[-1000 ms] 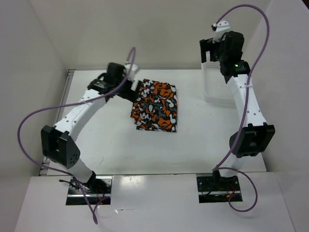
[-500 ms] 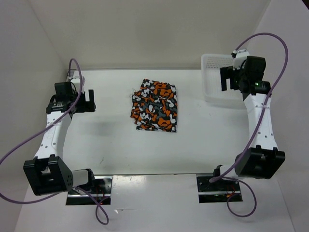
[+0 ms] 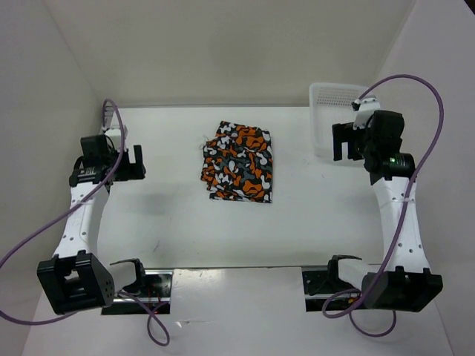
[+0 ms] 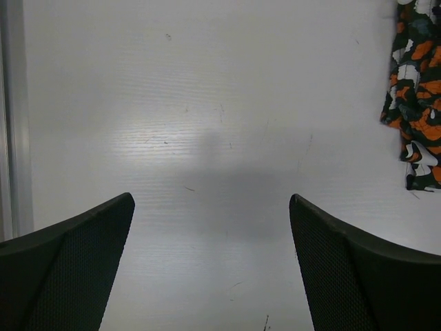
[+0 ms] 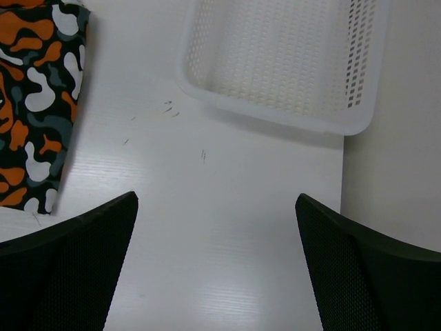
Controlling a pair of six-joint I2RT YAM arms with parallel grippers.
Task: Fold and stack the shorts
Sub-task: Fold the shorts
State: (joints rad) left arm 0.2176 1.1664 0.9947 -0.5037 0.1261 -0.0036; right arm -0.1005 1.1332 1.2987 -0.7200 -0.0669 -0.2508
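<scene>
Lying folded, the shorts (image 3: 237, 162) sit between the left gripper (image 3: 139, 163) and the right gripper (image 3: 338, 142), both spread wide and empty.

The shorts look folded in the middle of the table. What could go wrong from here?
1. The shorts lie as a folded pile with uneven edges. If the open left gripper came in low, it could snag a layer and undo the fold.
2. The right gripper hangs close to the white basket, so a swing could knock it.
3. The purple cable loops wide off the right arm and might catch.
</scene>
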